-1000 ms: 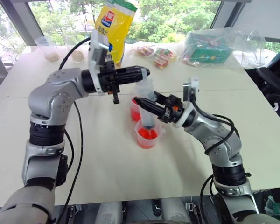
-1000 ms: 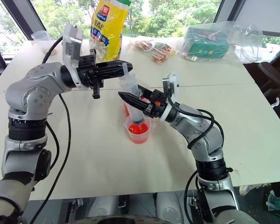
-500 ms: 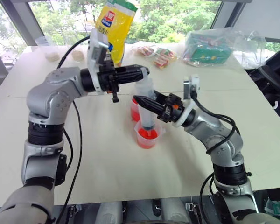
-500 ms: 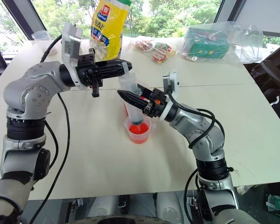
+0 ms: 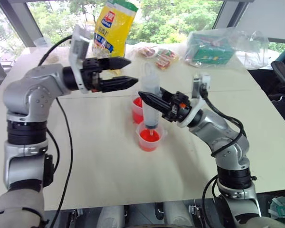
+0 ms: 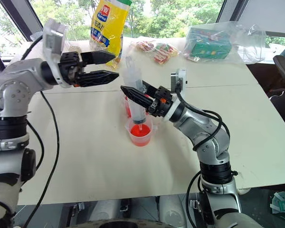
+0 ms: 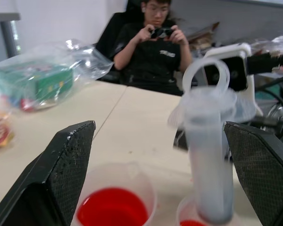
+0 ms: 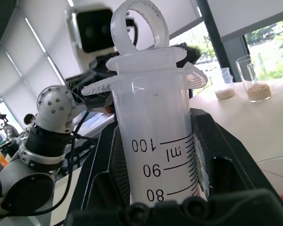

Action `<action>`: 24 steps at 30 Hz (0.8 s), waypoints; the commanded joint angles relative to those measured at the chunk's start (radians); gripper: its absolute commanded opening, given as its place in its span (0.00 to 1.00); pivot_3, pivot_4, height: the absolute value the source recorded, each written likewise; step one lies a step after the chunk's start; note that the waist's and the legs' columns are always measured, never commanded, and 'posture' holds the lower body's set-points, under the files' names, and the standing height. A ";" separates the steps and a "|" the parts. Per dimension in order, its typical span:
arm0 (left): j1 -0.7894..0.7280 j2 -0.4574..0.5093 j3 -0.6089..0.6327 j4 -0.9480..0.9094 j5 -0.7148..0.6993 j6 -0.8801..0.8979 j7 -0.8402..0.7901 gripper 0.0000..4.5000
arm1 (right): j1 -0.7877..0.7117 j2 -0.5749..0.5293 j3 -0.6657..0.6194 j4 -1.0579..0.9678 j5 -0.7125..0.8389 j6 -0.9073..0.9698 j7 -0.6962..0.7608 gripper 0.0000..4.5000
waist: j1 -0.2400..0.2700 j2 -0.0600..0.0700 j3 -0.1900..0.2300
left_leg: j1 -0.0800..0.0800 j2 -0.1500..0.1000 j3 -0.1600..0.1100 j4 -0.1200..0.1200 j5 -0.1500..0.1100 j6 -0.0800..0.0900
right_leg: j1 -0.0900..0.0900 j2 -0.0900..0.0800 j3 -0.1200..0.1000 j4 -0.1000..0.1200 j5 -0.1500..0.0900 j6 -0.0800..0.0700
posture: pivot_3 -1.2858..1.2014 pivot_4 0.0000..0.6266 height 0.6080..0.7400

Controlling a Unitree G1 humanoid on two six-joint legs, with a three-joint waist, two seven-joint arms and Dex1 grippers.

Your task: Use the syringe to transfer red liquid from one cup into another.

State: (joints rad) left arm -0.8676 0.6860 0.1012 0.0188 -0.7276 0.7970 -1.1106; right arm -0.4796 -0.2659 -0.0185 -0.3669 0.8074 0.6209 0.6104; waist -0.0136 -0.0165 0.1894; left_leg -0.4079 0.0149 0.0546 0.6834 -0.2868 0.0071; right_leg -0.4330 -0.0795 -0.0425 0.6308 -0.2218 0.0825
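The syringe (image 5: 150, 97) stands upright with its white plunger pushed in and its tip down in the shorter, flared clear cup (image 5: 149, 138) of red liquid (image 5: 148, 140). My right gripper (image 5: 149, 100) is shut on its barrel (image 8: 155, 141). The taller clear cup (image 5: 137, 108), also holding red liquid (image 7: 112, 213), stands just behind and touches the shorter one. My left gripper (image 5: 131, 71) hangs open, level with the plunger top and a little to its left, holding nothing. Its black fingers (image 7: 61, 174) frame the syringe (image 7: 205, 160).
A yellow bag (image 5: 113, 28), snack packets (image 5: 159, 56) and a clear plastic bag with a green box (image 5: 213, 47) lie along the table's far edge. Two small cups of grain (image 8: 254, 80) stand at the far left. A person (image 7: 155, 47) sits beyond the table.
My left gripper has opened, let go of the plunger top and drawn back to the left. The right gripper has raised the syringe a little, its tip still in the shorter cup.
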 commanded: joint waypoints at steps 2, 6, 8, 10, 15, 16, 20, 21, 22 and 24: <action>0.012 0.016 0.036 -0.026 -0.007 -0.021 0.004 0.99 | -0.083 0.003 -0.066 -0.011 0.055 0.015 -0.066 0.31 | 0.002 0.000 0.000 | 0.000 0.000 0.000 0.000 0.000 0.000 | 0.000 0.000 0.000 0.000 0.000 0.000 | 0.52 0.24 1.00; 0.034 -0.004 0.032 -0.043 -0.008 -0.029 0.025 0.99 | -0.189 -0.036 -0.166 0.015 0.172 0.139 -0.215 0.31 | 0.003 0.000 0.000 | 0.000 0.000 0.000 0.000 0.000 0.000 | 0.000 -0.001 0.000 0.000 0.000 0.000 | 0.52 0.24 1.00; 0.052 -0.013 0.027 -0.058 -0.005 -0.035 0.033 0.99 | -0.251 -0.085 -0.218 0.046 0.216 0.228 -0.319 0.31 | 0.003 0.000 0.000 | 0.000 0.000 0.000 0.000 0.000 0.000 | 0.000 -0.001 0.000 0.000 0.000 0.000 | 0.52 0.24 1.00; 0.069 -0.020 0.021 -0.076 -0.003 -0.038 0.038 0.99 | -0.315 -0.145 -0.274 0.110 0.280 0.355 -0.450 0.31 | 0.002 0.000 0.000 | 0.000 0.000 0.000 0.000 0.000 0.000 | 0.000 -0.002 0.000 0.000 0.000 0.000 | 0.52 0.24 1.00; 0.093 -0.028 0.002 -0.109 -0.002 -0.040 0.044 0.99 | -0.349 -0.351 -0.265 0.220 0.247 0.614 -0.542 0.31 | 0.003 0.000 0.000 | -0.001 0.000 0.001 -0.001 0.000 0.000 | 0.000 -0.002 0.000 -0.001 0.000 -0.001 | 0.52 0.24 1.00; 0.095 -0.028 -0.002 -0.113 0.000 -0.042 0.044 0.99 | -0.336 -0.386 -0.242 0.229 0.222 0.643 -0.533 0.31 | 0.003 0.000 0.000 | -0.001 0.000 0.001 -0.001 0.000 0.001 | 0.000 -0.002 0.000 -0.001 0.000 -0.001 | 0.52 0.24 1.00; 0.115 -0.037 -0.023 -0.131 0.013 -0.055 0.044 0.99 | -0.248 -0.471 -0.148 0.282 0.129 0.736 -0.492 0.31 | 0.002 0.000 0.000 | -0.001 -0.001 0.001 -0.001 -0.001 0.002 | 0.000 -0.002 0.001 -0.002 0.000 0.000 | 0.52 0.24 1.00; 0.119 -0.038 -0.029 -0.135 0.018 -0.058 0.043 0.99 | -0.227 -0.478 -0.131 0.294 0.109 0.740 -0.477 0.31 | 0.002 0.000 0.000 | -0.001 -0.001 0.001 -0.001 -0.001 0.002 | 0.000 -0.002 0.001 -0.002 0.000 0.000 | 0.52 0.24 1.00; 0.123 -0.040 -0.034 -0.140 0.021 -0.062 0.043 0.99 | -0.211 -0.480 -0.114 0.314 0.086 0.748 -0.466 0.31 | 0.001 0.000 0.000 | -0.001 -0.001 0.001 -0.001 -0.001 0.002 | 0.000 -0.001 0.001 -0.002 0.000 0.000 | 0.52 0.24 1.00; 0.128 -0.041 -0.041 -0.147 0.024 -0.065 0.044 0.99 | -0.191 -0.481 -0.079 0.346 0.032 0.740 -0.447 0.31 | -0.001 0.000 0.000 | -0.001 0.000 0.002 -0.001 -0.001 0.002 | -0.001 -0.001 0.001 -0.002 0.000 0.000 | 0.52 0.24 1.00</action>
State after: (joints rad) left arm -0.7386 0.6420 0.0520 -0.0899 -0.7051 0.7544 -1.0658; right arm -0.6508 -0.7331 -0.0940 -0.0136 0.8750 1.3726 0.1426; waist -0.0146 -0.0165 0.1893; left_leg -0.4091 0.0146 0.0566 0.6828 -0.2878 0.0089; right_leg -0.4342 -0.0804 -0.0412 0.6292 -0.2218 0.0823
